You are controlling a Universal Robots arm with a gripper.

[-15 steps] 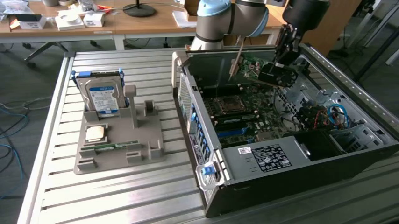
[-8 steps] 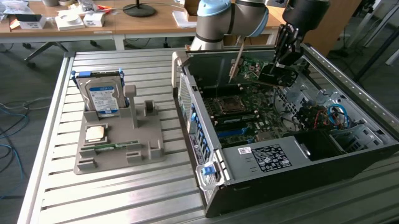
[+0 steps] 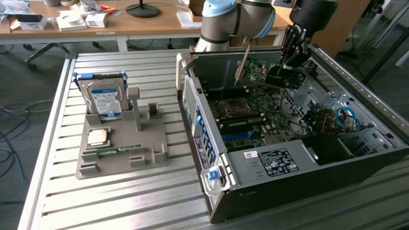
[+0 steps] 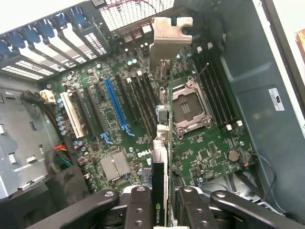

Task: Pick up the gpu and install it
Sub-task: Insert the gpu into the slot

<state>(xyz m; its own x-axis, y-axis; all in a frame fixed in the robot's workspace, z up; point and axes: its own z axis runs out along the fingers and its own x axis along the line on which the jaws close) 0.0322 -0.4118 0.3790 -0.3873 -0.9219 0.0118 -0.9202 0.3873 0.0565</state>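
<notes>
- The grey holder (image 3: 112, 165) sits on the slatted metal table (image 3: 128, 201), near the table's left edge.
- A blue-labelled hard drive (image 3: 105, 98) stands upright in the holder's far end.
- A CPU chip (image 3: 97, 137) lies flat in the holder, and a slim green RAM stick (image 3: 115, 150) lies just nearer the table's front edge.
- The open computer case (image 3: 300, 177) lies on its side over the middle and right of the table, with its open side up.
- The motherboard (image 3: 246, 120) (image 4: 205, 152) lies flat inside the case. The wrist view shows a long blue slot (image 4: 114, 105) among black slots on it, and an empty CPU socket (image 4: 188, 107) to one side of them.
- The gpu (image 3: 259, 72) (image 4: 161, 162) hangs in the air above the far end of the case, towards the table's far right corner. It is clear of the board and not seated in any slot.
- In the wrist view the card is seen edge-on, over the strip between the black slots and the socket. Its silver bracket (image 3: 242, 64) (image 4: 170, 36) is at the end away from the fingers.
- The gripper (image 3: 286, 75) (image 4: 162, 198) is partly closed, with its fingers (image 4: 139, 205) clamped on either side of the gpu's edge.
- A blue cable (image 3: 345, 117) loops inside the case near the table's right edge.
</notes>
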